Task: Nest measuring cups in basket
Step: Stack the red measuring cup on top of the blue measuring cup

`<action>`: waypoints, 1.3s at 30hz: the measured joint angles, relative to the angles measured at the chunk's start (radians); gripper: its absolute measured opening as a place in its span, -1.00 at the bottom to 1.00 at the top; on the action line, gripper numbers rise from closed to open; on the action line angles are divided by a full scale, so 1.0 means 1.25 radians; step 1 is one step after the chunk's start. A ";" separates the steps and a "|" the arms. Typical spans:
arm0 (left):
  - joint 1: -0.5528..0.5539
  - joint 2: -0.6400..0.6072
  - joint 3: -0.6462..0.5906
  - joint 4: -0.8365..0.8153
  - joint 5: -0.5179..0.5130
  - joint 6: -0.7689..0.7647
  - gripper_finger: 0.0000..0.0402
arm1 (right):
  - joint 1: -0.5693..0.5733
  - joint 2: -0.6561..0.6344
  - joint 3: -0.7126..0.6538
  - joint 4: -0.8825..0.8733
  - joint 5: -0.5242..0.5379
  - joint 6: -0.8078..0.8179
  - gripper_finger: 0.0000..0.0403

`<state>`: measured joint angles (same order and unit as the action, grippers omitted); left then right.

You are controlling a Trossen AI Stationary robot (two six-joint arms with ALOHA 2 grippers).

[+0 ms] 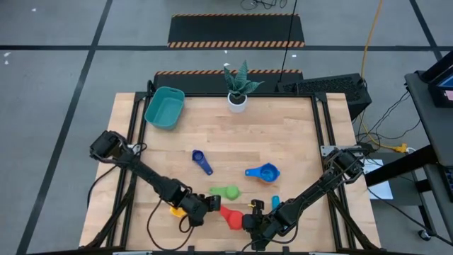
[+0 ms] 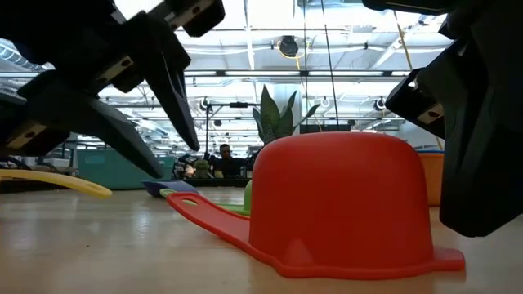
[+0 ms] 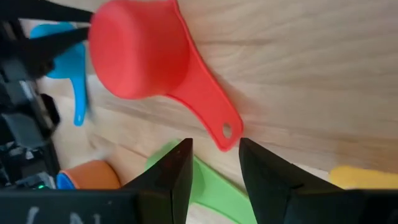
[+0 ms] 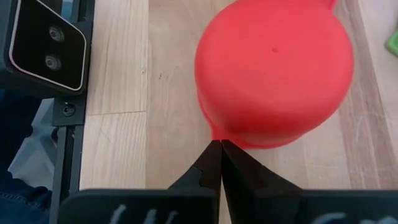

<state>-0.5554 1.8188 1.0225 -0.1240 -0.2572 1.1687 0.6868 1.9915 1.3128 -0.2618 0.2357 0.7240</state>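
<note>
Near edge, centre: red cup (image 1: 230, 217) lies upside down on the table (image 1: 297, 142), bowl toward the right arm, flat handle running out toward the left arm.
Left gripper (image 3: 214, 163): just short of the red handle's tip, fingers part-way open with a narrow gap, holding nothing; the handle end with its hole sits just beyond the gap, slightly off to one side.
Right gripper (image 4: 221, 155): fingers pressed together, tips touching the rim of the red bowl on the side away from the handle, gripping nothing.
Deciding relation: the cup's long axis runs roughly left to right between the two grippers; the handle points at the left jaws, so the left arm looks the better placed to take it, with the right fingertips perhaps bracing the bowl.
Risk, as a judgement: the handle lies flat on the wood, so the fingers may slide over it.
Near neighbours: yellow cup (image 1: 175, 210) by the left gripper, green cup (image 1: 228, 192) just behind the red one, an orange cup (image 3: 93, 174) and a light blue cup (image 1: 275, 202) by the right gripper.
Mid table: dark blue cup (image 1: 201, 161) and a larger blue cup (image 1: 265, 172), apart from each other.
Far left corner: teal basket (image 1: 164, 108), well apart from the cups; I see none in it.
Far centre: white plant pot (image 1: 237, 101).
</note>
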 joint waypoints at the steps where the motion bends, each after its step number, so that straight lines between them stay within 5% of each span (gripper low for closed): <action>1: 0.005 0.004 0.000 -0.002 0.003 0.000 -0.33 | 0.000 0.000 0.000 0.001 0.000 -0.002 -0.98; 9: 0.025 0.011 -0.001 -0.001 0.066 0.024 -0.33 | 0.000 0.000 0.000 0.002 0.002 -0.002 -0.98; 39: 0.034 0.077 0.002 0.064 0.087 0.102 -0.35 | 0.000 0.000 0.000 0.001 -0.001 -0.003 -0.98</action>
<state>-0.5133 1.9152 1.0244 -0.0438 -0.1478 1.2959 0.6865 1.9911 1.3128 -0.2601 0.2344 0.7208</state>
